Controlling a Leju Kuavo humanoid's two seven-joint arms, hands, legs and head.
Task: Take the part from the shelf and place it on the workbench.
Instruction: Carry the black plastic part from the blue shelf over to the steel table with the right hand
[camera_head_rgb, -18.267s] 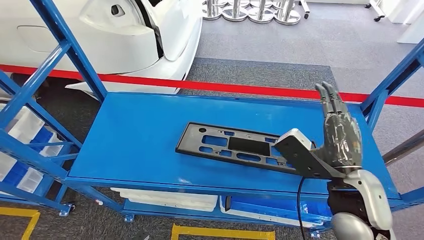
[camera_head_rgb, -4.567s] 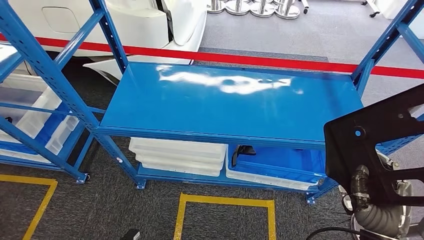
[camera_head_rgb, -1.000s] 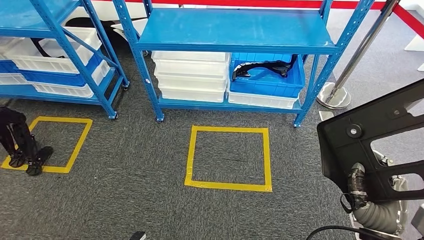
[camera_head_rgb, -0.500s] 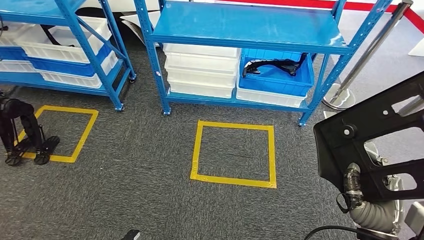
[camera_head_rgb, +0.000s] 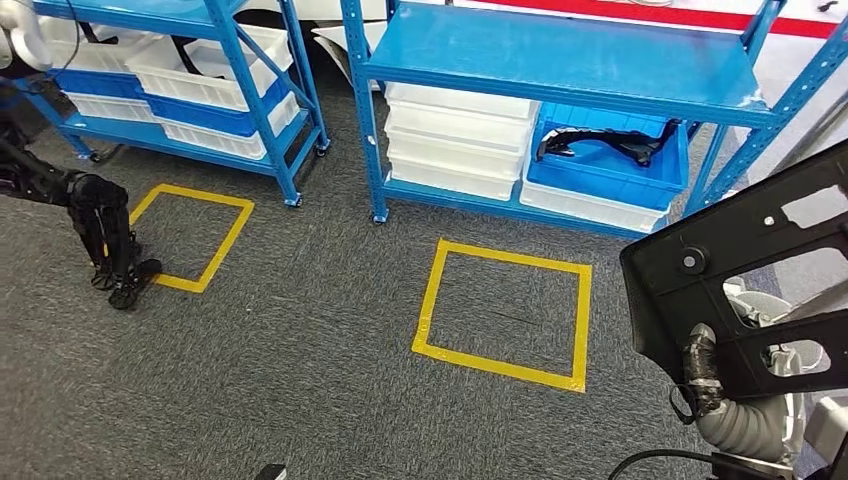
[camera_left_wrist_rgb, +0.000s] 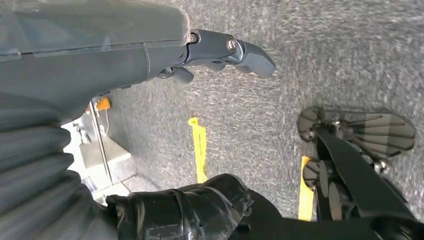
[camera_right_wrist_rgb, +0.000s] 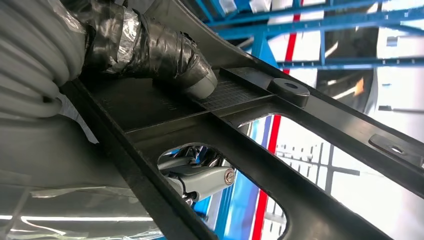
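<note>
Far left of the head view: another robot's dark legs stand by a yellow floor square (camera_head_rgb: 190, 235), its feet just at the tape edge. Behind it, a blue rack (camera_head_rgb: 265, 100) with white bins (camera_head_rgb: 205, 70) and blue bins. Left wrist view looks down at grey carpet; left hand (camera_left_wrist_rgb: 220, 55) has its fingers out straight, apart, nothing in them, so it's free.

Centre: second blue shelf unit (camera_head_rgb: 560, 55), top deck bare blue. Lower level holds 4 stacked white trays (camera_head_rgb: 455, 140) on the left and a blue bin (camera_head_rgb: 600, 170) on the right, with a black part lying in that bin. On the carpet (camera_head_rgb: 300, 340) in front, a second yellow taped square (camera_head_rgb: 505, 310).

Right edge: the part (camera_head_rgb: 740, 270), a black plastic frame panel with cut-outs and a round boss, is off the shelf and carried in the air, tilted, at the robot's right side, well apart from the shelf. Right hand (camera_right_wrist_rgb: 150, 50) grips it: taped thumb pressed on the ribbed face, other fingers visible through a cut-out on the far side.
</note>
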